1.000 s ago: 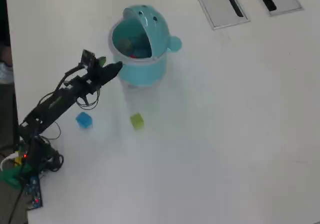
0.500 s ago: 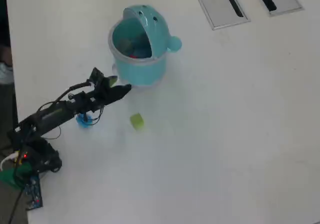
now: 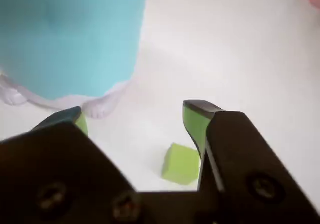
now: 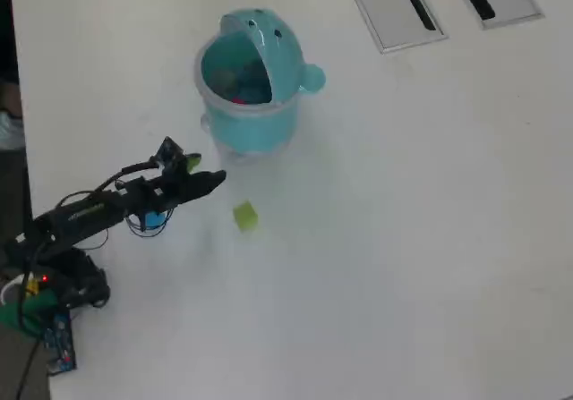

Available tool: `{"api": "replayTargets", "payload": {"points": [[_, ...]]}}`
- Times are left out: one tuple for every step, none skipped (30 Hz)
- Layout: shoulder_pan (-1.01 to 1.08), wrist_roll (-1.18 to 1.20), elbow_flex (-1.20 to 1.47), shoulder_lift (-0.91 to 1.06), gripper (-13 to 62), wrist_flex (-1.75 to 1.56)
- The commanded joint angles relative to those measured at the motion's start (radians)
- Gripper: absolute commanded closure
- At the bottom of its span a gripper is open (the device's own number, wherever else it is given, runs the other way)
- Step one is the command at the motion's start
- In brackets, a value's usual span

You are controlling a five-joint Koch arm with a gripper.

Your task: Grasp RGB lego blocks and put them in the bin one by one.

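Over the last second the arm shifted a little sideways and down — a second earlier its gripper point(image 4: 218, 177) was already beside the bin, and now it hung low, just short of the green block point(image 4: 244, 217). That reads as a pick begun. A speck of red showed inside the bin at about 6 o'clock of its mouth, most likely the red block, though it was too small to be sure.

In the wrist view the jaws stood apart, holding nothing, with the green block point(image 3: 181, 163) on the table between them and nearer the right-hand one. The bin's wall point(image 3: 70, 33) filled the top left of that view.

Seen from overhead, the green block lay at roughly 6 o'clock from the bin, and at 4 o'clock from the gripper. The blue block point(image 4: 154, 218) sat half hidden under the arm, at about 9 o'clock from the green one.

No brand, label or writing could be read anywhere.
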Motion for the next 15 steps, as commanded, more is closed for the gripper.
{"api": "replayTargets", "payload": {"points": [[0.012, 0.000, -0.034, 0.043, 14.3, -0.020], [0.014, -0.002, -0.025, 0.044, 14.3, -0.020], [0.017, -0.002, -0.018, 0.048, 14.2, -0.018], [0.018, -0.002, -0.014, 0.049, 14.2, -0.018], [0.021, -0.009, -0.011, 0.049, 14.3, -0.018], [0.021, -0.026, -0.009, 0.048, 14.4, -0.020], [0.021, -0.029, -0.009, 0.046, 14.4, -0.021], [0.021, -0.031, -0.008, 0.043, 14.4, -0.021], [0.021, -0.038, -0.003, 0.037, 14.5, -0.023], [0.018, -0.055, 0.005, 0.032, 14.5, -0.028], [0.017, -0.083, 0.008, 0.025, 14.6, -0.029], [0.015, -0.114, 0.017, 0.014, 14.6, -0.031], [0.014, -0.141, 0.031, 0.011, 14.6, -0.035], [0.014, -0.161, 0.051, 0.009, 14.7, -0.037], [0.014, -0.163, 0.064, 0.009, 14.6, -0.037]]}}
